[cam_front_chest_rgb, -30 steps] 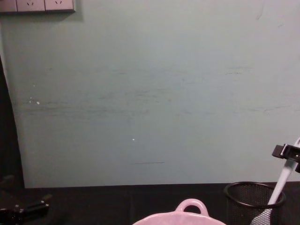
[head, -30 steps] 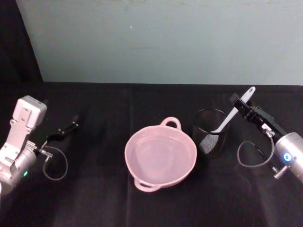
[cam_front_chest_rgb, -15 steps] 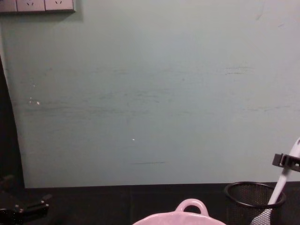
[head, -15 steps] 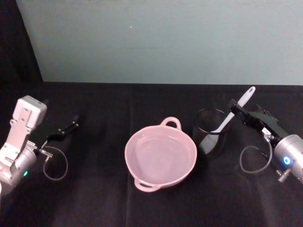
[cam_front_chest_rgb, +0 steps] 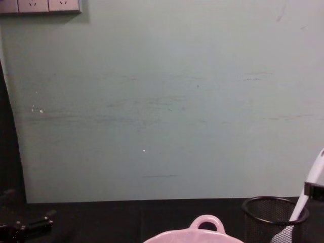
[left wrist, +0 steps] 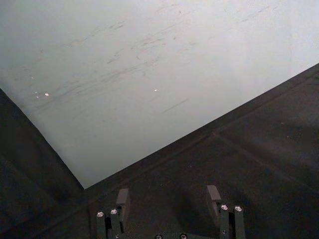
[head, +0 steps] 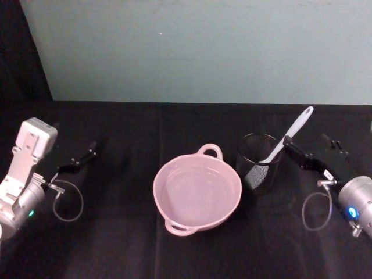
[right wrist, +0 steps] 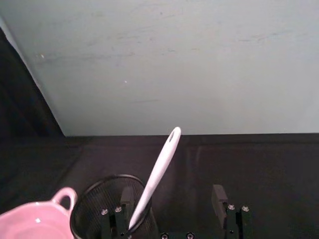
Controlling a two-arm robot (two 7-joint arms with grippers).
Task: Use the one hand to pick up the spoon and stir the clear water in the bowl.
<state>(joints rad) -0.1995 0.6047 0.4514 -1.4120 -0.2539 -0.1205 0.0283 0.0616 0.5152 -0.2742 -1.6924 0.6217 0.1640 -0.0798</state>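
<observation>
**Right gripper spread wide at the spoon handle, nothing gripped**

Fingers of the right gripper (head: 310, 149) stand well apart. In the right wrist view the gripper (right wrist: 172, 199) has one finger (right wrist: 126, 198) just beside the lower handle of the spoon (right wrist: 155, 180), while the other finger sits far off across bare black cloth. Whether that near finger touches the handle cannot be told. Seen from the head, the black gripper reaches in from the right on its silver wrist (head: 358, 204), a loop of cable (head: 317, 210) hanging below it, and its tip lies close against the spoon (head: 286, 136) at mid handle.

The white spoon stands tilted in the black wire-mesh cup (head: 258, 163), head down inside the mesh, handle leaning up and away to the right, with the oval hole at its top end. From the chest, the spoon (cam_front_chest_rgb: 310, 189) rises out of the cup (cam_front_chest_rgb: 273, 217) at the right edge, with a dark piece of the gripper across its handle.

Just left of the cup sits the pale pink bowl (head: 197, 189), holding clear water, one loop handle at its far rim and another at its near rim.

The left gripper (head: 77, 161) is parked far to the left on the black table (head: 133, 244), fingers apart on nothing, well away from the bowl.
</observation>
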